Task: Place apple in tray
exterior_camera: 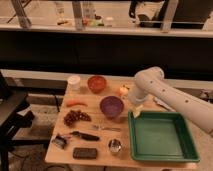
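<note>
The apple (123,90), small and yellow-orange with a reddish blush, sits on the wooden table (95,142) behind the purple bowl and to the right of the red-orange bowl. The green tray (162,136) lies at the table's right front and holds nothing. My gripper (136,111) hangs from the white arm (165,95) just above the tray's far left corner, a little in front of and to the right of the apple. It is apart from the apple.
A purple bowl (111,106), a red-orange bowl (96,83), a white cup (74,82), a carrot (76,103), a grape bunch (76,117), a small metal cup (115,146) and dark utensils (85,135) share the table. A counter stands behind.
</note>
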